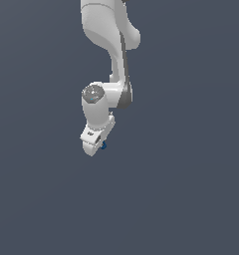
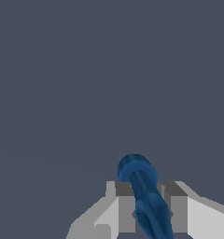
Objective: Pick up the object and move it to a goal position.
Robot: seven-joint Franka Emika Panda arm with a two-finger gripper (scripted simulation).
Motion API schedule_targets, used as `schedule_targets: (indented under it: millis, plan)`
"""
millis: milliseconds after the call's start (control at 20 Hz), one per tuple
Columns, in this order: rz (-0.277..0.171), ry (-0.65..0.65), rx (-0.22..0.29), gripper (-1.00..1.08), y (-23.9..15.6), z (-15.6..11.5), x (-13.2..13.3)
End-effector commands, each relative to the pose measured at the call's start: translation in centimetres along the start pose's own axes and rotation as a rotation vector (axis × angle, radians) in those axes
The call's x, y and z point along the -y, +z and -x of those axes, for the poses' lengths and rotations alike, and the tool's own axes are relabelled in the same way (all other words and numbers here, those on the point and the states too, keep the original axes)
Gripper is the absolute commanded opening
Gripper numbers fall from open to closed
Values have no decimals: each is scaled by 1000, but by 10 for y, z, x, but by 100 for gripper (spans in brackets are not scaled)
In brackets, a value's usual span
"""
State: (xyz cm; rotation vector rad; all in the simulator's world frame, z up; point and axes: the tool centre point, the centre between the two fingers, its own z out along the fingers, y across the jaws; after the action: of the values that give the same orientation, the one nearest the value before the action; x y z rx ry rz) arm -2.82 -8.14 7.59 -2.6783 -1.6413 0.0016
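The white gripper (image 1: 98, 145) hangs at the end of the arm (image 1: 105, 94) over a plain slate-grey surface (image 1: 181, 199), roughly at the middle of the exterior view, and its two fingers are closed onto the object (image 1: 104, 146), which shows there only as a small dark-blue speck peeking out at the fingers' tip on the exterior view's right side. In the wrist view the object (image 2: 144, 196) is far plainer: a dark-blue, elongated, lumpy piece with a rounded, ringed end sticking out beyond the fingertips, its body running back between the two grey pads (image 2: 125, 205) that press it from either side (the pads touch it, with no gap visible). The gripper (image 2: 149, 210) itself fills only the lower edge of that picture, and the grey ground lies bare behind it. Whether the object is lifted clear of the surface or just above it cannot be told; no container appears in either view.
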Motion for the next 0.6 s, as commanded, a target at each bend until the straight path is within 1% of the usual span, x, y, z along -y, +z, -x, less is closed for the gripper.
schedule_targets:
  millis: [0,550]
  plan:
    - [1,1,0,-100,-15,11,2]
    - [1,0,-1,-100,-104,75,16]
